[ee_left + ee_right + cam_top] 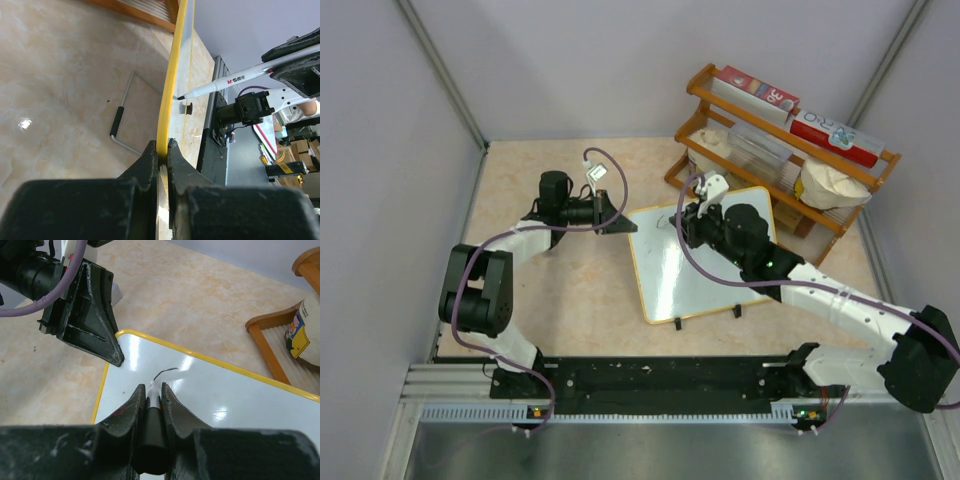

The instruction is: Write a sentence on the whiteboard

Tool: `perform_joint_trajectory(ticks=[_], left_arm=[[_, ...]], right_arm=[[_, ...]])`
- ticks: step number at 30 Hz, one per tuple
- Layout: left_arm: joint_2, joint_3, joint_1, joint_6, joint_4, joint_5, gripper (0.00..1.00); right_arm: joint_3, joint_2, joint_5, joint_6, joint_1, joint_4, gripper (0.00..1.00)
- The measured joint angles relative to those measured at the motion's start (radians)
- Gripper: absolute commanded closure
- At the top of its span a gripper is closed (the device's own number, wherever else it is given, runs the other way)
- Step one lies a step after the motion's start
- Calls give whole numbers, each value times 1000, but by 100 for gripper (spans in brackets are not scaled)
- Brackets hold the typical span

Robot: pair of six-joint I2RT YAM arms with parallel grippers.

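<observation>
On a beige marbled counter (560,290) between pale walls (620,60), the whiteboard (705,275) sits right of centre, left claw (161,151) pinching its far left yellow rim, right claw (152,390) pinching an "M&G" marker (235,80) by one black stroke (165,372).

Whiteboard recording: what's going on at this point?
The left pincer is clamped on the rim of the whiteboard, apparently steadying it. The right pincer grips a marker with its tip at the board's surface. Only one short curved stroke is written; there are no readable words yet.
</observation>
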Motion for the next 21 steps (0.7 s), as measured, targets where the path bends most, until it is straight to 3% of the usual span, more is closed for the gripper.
perform_joint_trajectory(ticks=[21], left_arm=[[0,5,0,13,-19,-3,100]], right_arm=[[-21,-45,87,0,1,-24,100]])
